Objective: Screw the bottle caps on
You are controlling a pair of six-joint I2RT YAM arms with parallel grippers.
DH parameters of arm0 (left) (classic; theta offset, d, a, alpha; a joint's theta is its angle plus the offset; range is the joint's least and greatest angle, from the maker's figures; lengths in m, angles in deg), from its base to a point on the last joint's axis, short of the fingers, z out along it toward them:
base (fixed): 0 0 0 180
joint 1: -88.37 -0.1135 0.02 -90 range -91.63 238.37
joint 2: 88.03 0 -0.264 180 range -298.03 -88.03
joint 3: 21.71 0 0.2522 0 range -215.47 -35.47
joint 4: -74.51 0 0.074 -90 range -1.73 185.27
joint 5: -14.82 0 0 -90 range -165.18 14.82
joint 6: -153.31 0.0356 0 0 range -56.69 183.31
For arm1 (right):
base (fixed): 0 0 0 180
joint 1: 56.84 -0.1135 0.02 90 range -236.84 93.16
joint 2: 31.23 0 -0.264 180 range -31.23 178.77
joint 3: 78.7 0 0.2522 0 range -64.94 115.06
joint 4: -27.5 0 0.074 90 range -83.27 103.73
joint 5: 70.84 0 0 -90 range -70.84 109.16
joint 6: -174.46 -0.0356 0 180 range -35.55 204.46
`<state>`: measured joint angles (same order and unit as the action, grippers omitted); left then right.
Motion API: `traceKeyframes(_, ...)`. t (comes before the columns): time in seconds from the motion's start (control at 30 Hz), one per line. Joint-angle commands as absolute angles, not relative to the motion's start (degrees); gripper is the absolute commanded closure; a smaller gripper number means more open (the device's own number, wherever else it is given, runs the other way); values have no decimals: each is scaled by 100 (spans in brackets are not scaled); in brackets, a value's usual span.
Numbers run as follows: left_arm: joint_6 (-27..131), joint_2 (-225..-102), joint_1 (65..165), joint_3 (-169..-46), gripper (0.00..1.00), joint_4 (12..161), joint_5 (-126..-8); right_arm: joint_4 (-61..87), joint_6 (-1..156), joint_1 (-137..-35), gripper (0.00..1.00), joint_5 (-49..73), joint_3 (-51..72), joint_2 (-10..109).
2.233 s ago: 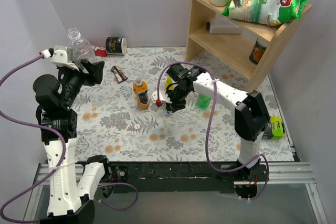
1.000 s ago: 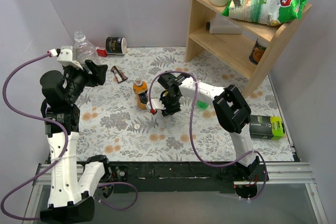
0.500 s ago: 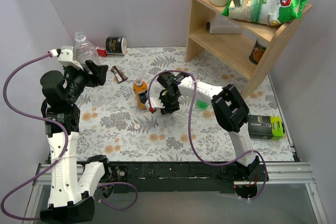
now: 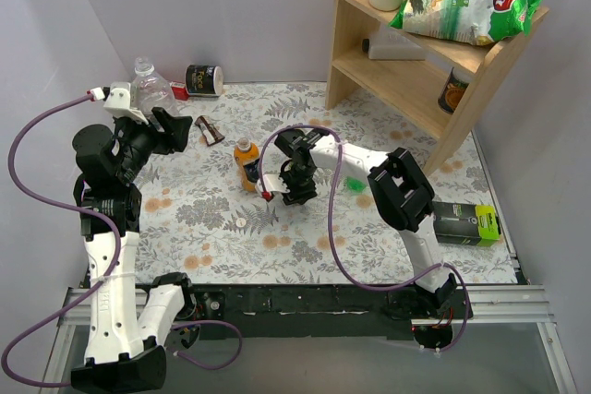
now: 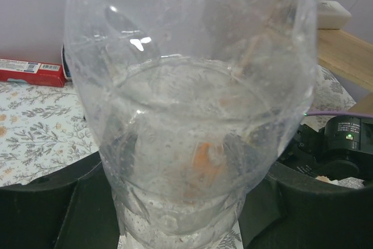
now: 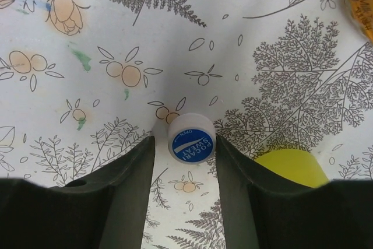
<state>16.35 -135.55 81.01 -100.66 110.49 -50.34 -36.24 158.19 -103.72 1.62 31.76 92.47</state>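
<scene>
The right gripper (image 6: 184, 141), apart around the blue cap (image 6: 191, 146) near its tips, may squirt it toward 12 o'clock on closing; the left gripper (image 4: 162, 126) is clamped on the clear bottle (image 4: 145, 86).

Left arm (image 4: 103, 228) raised, left pincer (image 4: 159, 126) clamped; right arm (image 4: 404, 193) reaching low, right pincer (image 6: 185, 158) downward, jaws parted

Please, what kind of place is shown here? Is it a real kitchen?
Probably not: it looks like a small robot test booth dressed as a pantry. Plain walls close in a floral-cloth table, and a wooden shelf holds a snack bag.
</scene>
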Motion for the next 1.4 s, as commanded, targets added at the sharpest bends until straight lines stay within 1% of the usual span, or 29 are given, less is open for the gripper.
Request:
traceKeyframes(0.0, 1611, -13496, 8081, -10025, 100, 10963, -4934, -4102, 15820, -10413, 47, 0, 3227, 9471)
traceKeyframes(0.27, 1611, -13531, 8072, -10007, 100, 10954, -4864, -4032, 15679, -10422, 51, -35, 3279, 9498)
traceKeyframes(0.37, 1707, -13540, 8081, -9955, 100, 10919, -4645, -4023, 15635, -10422, 56, -131, 3209, 9367)
traceKeyframes(0.4, 1864, -13531, 8081, -9885, 100, 10893, -4496, -4049, 15565, -10430, 59, -184, 3200, 9296)
traceKeyframes(0.5, 2059, -13610, 8169, -9762, 100, 10630, -3969, -4304, 15346, -10439, 64, -658, 3174, 8796)
traceKeyframes(0.57, 2401, -13837, 8387, -9805, 100, 10444, -3609, -4505, 15240, -10439, 67, -991, 3104, 8208)
traceKeyframes(0.7, 3059, -14242, 8634, -10322, 100, 10488, -3318, -5024, 14862, -10457, 71, -1458, 3384, 7276)
traceKeyframes(0.77, 3596, -14374, 8748, -10595, 100, 10707, -2881, -5340, 14564, -10457, 73, -1705, 3751, 6819)
traceKeyframes(0.9, 4238, -14463, 9144, -10693, 100, 11366, -2150, -5272, 13642, -10413, 74, -1688, 4131, 6002)
traceKeyframes(1.0, 5080, -14331, 9495, -10325, 100, 12103, -1780, -4904, 13070, -10360, 75, -1346, 4080, 5238)
traceKeyframes(1.03, 5309, -14183, 9618, -10184, 100, 12479, -1744, -4771, 12929, -10369, 75, -1119, 4027, 5096)
traceKeyframes(1.1, 5968, -13989, 9961, -9666, 100, 12772, -1665, -4595, 12691, -10360, 74, -977, 4009, 4824)
traceKeyframes(1.17, 6294, -13655, 10215, -9071, 100, 12966, -1656, -4445, 12533, -10360, 73, -844, 4096, 4769)
traceKeyframes(1.27, 6778, -13339, 10331, -8594, 100, 13037, -1577, -4725, 12515, -10404, 73, -888, 4675, 4971)
traceKeyframes(1.37, 7121, -13233, 10331, -8197, 100, 13194, -1454, -4928, 12629, -10579, 73, -967, 4870, 5094)
